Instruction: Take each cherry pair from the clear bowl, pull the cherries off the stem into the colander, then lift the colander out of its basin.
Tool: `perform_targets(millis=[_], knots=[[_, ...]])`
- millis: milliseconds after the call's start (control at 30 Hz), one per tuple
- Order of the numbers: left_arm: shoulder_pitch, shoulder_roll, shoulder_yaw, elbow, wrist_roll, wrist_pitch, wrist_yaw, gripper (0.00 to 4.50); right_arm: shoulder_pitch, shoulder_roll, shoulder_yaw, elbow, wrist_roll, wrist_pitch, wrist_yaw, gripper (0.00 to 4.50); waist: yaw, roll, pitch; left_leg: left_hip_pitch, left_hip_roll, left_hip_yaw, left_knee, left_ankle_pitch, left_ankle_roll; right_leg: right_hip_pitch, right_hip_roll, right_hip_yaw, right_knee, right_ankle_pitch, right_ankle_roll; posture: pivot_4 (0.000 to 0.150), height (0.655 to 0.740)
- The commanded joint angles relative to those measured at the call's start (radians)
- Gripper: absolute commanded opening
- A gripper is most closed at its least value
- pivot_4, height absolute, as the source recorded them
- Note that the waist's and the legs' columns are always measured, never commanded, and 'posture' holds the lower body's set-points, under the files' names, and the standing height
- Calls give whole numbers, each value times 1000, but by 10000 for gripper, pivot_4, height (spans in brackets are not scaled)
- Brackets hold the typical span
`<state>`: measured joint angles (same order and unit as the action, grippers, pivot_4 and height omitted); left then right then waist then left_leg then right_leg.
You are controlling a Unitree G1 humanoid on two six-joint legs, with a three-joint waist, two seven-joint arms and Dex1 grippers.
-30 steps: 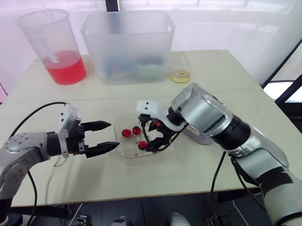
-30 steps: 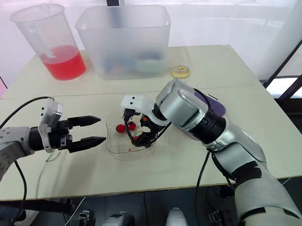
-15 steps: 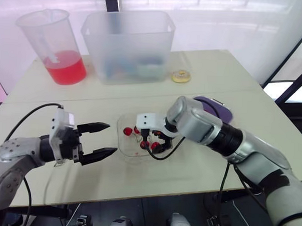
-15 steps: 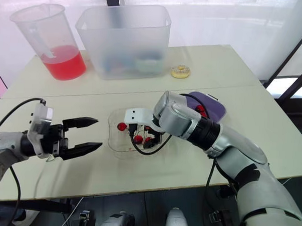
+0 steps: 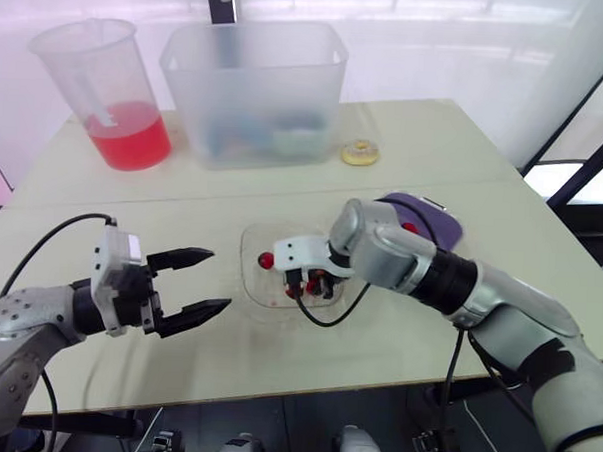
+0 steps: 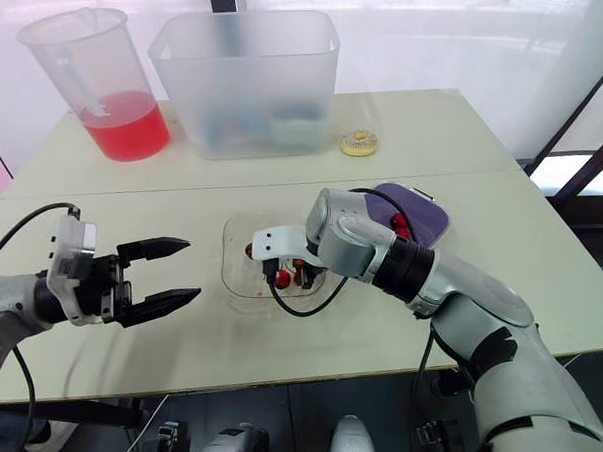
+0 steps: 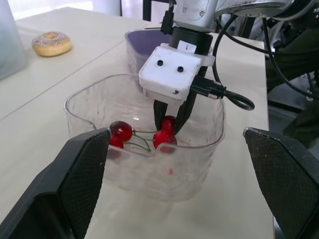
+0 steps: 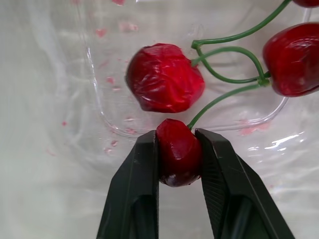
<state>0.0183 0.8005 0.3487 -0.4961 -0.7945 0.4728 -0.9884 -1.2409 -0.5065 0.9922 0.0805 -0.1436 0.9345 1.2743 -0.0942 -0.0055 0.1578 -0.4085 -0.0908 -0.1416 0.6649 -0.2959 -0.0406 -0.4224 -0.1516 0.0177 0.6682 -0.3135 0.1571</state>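
Cherry [image 8: 178, 152] is clamped between the fingers of my right gripper [image 8: 177, 137], down inside the bowl [image 7: 212, 124]. Another cherry [image 8: 164, 77] lies just beyond the fingertips. My left gripper [image 5: 220, 279] is spread wide and empty, near the bowl's wall.

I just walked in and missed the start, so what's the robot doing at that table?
The right claw is down in the clear bowl, shut on one cherry of a stemmed pair. The left claw hovers open beside the bowl, holding nothing. More cherries lie in the bowl.
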Motion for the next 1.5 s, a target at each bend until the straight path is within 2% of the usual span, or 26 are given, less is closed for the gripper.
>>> perform_targets(millis=[33, 233, 400, 700, 767, 800, 900, 967, 1000, 1100, 1167, 1500], knots=[[-2, -5, 17, -31, 0, -21, 10, 45000, -30, 12, -25, -8, -24, -28, 14, 8218, 1, 0, 0, 0, 0, 0, 0, 0, 0, 0, 0, 0, 0, 0, 0, 1500, 7400], [-17, -8, 0, -28, 5, -22, 21, 45000, -31, 11, -56, -28, -42, -76, 31, 8218, 2, 0, 0, 0, 0, 0, 0, 0, 0, 0, 0, 0, 0, 0, 0, 1500, 7400], [-32, 2, -6, -6, 9, 3, 42, 45000, -74, 32, -186, -41, 5, -121, 48, 8218, 0, 0, 0, 0, 0, 0, 0, 0, 0, 0, 0, 0, 0, 0, 0, 1500, 7400], [-191, -50, 55, 97, -109, 135, 229, 45000, -92, 24, -412, -27, 108, -275, 75, 8218, 12, 0, 0, 0, -1, 0, 1, 0, 0, 0, 0, 0, 0, 0, 0, 1500, 7400], [-251, -67, 50, 117, -141, 187, 303, 45000, -68, 37, -482, -7, 120, -415, 15, 8218, 16, 0, 0, 0, 0, 0, 1, 0, 0, 0, 0, 0, 0, 0, 0, 1500, 7400], [-299, -78, 48, 133, -181, 229, 353, 45000, -34, 28, -516, 6, 117, -564, -24, 8218, 19, 0, 0, 0, -1, 0, 1, 0, 0, 0, 0, 0, 0, 0, 0, 1500, 7400], [-433, -106, 58, 205, -315, 374, 520, 45000, 15, 7, -527, 69, 0, -877, -197, 8218, 28, -2, -1, 0, -1, -1, 3, 0, 0, 1, 0, -1, 1, 0, 0, 1500, 7400], [-516, -116, 62, 261, -431, 471, 615, 45000, 21, 3, -518, 114, -106, -980, -326, 8218, 26, -3, -1, 0, -1, 0, 3, 0, 0, 2, -1, -1, 2, 0, 0, 1500, 7400], [-547, -112, 54, 279, -450, 508, 647, 45000, 24, -4, -509, 132, -159, -1044, -383, 8218, 24, -3, -1, 0, -2, 0, 3, 0, 0, 2, -1, -1, 3, 0, 0, 1500, 7400], [-610, -101, 23, 294, -449, 545, 658, 45000, 34, -6, -507, 165, -269, -1146, -510, 8218, 17, -3, -1, 0, -2, 1, 3, 0, 0, -3, -1, 0, 13, 0, 0, 1500, 7400], [-638, -85, -7, 277, -412, 527, 584, 45000, 41, -8, -505, 182, -308, -1166, -536, 8218, 11, -3, -1, 0, -1, 2, 3, 0, 0, -5, -1, 0, 14, 0, 0, 1500, 7400], [-800, -129, -99, 357, -309, 517, 566, 45000, 81, 0, -529, 146, -368, -1176, -553, 8218, -2, -3, -1, 0, -1, 1, 2, 0, 0, -4, 0, -1, 14, 0, 0, 1500, 7400]])
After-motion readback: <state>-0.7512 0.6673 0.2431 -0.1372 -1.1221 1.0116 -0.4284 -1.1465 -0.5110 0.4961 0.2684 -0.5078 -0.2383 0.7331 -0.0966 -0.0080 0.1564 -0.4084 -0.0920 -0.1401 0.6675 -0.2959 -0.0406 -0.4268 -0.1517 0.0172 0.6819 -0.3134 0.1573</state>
